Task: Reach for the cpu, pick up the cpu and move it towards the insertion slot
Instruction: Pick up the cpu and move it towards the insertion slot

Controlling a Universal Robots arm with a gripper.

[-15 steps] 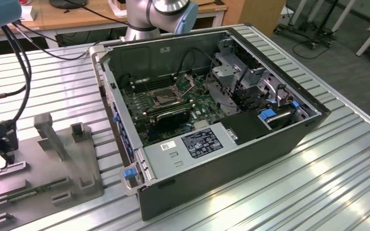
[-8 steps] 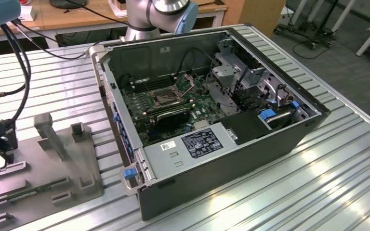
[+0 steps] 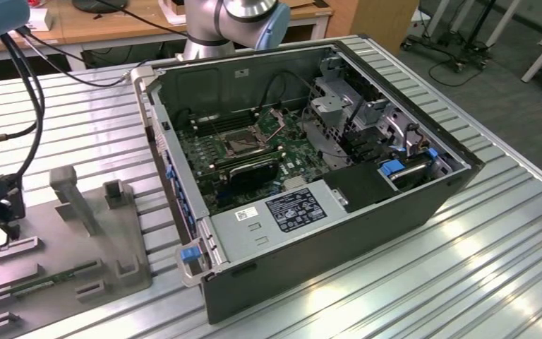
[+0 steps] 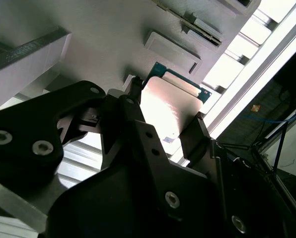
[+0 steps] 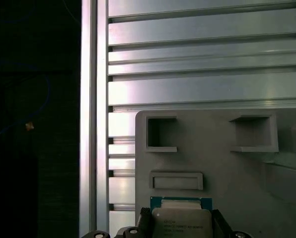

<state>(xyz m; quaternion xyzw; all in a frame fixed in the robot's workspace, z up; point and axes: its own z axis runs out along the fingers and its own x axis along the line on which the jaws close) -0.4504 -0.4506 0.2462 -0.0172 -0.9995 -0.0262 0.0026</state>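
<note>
Gripper: the black two-fingered gripper is closed on the cpu; in both wrist views its fingers press against two opposite edges of the chip.
Cpu: the cpu is a flat square with a pale metal top and a thin green border, held between the fingers low over the grey tray, close by the tray's edge.
Writing on the cpu: a few lines of faint dark print cross the metal top in the first wrist view, too small to make out.
Tray details: moulded rectangular recesses lie just beyond the chip, and a long green memory stick lies in another part of the tray.
Insertion slot: the insertion slot is a silver-framed square socket on the green motherboard inside the open computer case, well apart from the tray, which lies to the exterior view's left of the case.
Labels in the case: a large dark sticker with white print and a small white sticker sit on the metal housing near the front; neither is legible.
Table: the case and the tray rest on a slatted aluminium table.
</note>
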